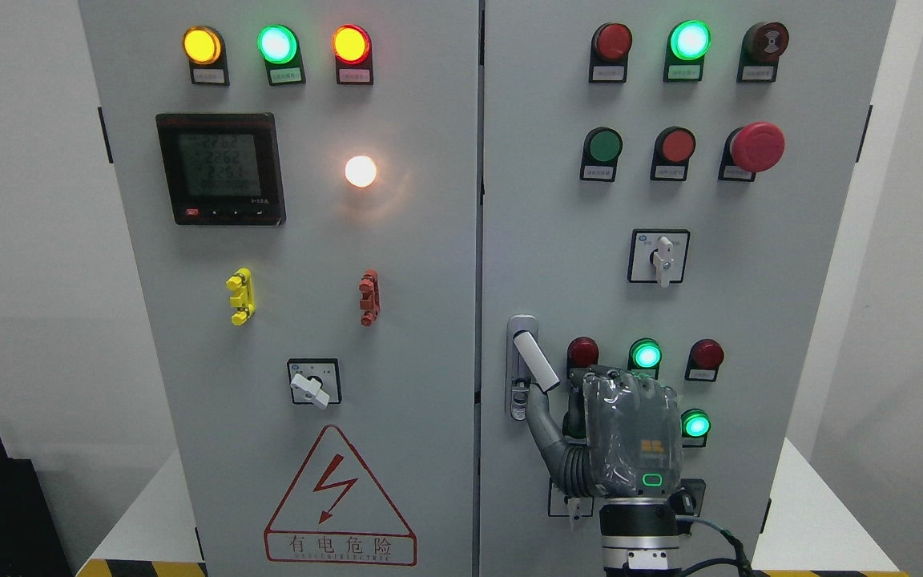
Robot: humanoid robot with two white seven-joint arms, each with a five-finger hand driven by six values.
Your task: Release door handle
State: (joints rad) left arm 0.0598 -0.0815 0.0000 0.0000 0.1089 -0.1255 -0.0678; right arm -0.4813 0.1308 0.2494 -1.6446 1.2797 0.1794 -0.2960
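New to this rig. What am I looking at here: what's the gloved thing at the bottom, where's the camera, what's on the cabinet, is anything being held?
This is the view from a camera on a humanoid robot's head, facing a grey two-door electrical cabinet.

The grey thing at the bottom is the robot's right hand, its arm coming up from the bottom edge. The left hand is out of view.

The left door carries four lit lamps, a digital meter, a yellow clip and a red clip, a rotary switch and a warning triangle. The right door has more lamps and buttons, a red emergency stop and another rotary switch.

The thumb touches the swung-out white door handle. Whether the other fingers, which look curled, grip anything cannot be told.
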